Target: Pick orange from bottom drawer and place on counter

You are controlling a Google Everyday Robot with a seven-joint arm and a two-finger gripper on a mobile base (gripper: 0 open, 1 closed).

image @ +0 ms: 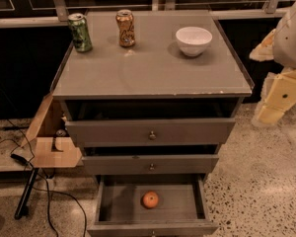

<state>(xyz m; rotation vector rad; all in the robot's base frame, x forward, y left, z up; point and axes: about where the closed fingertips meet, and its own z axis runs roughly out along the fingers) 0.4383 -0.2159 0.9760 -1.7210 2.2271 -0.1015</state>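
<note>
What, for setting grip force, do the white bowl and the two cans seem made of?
White bowl: probably glazed ceramic, glossy and smooth. Green can and orange-brown can: likely thin aluminium, printed sides, shiny rims. The gripper hangs at the view's right edge, off the counter.

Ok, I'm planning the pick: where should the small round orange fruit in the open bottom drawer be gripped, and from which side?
Probably across its widest middle, from above and slightly front: the small round orange fruit lies alone mid-floor in the pulled-out grey bottom drawer, walls clear of it. The pincer hangs right of the cabinet.
</note>
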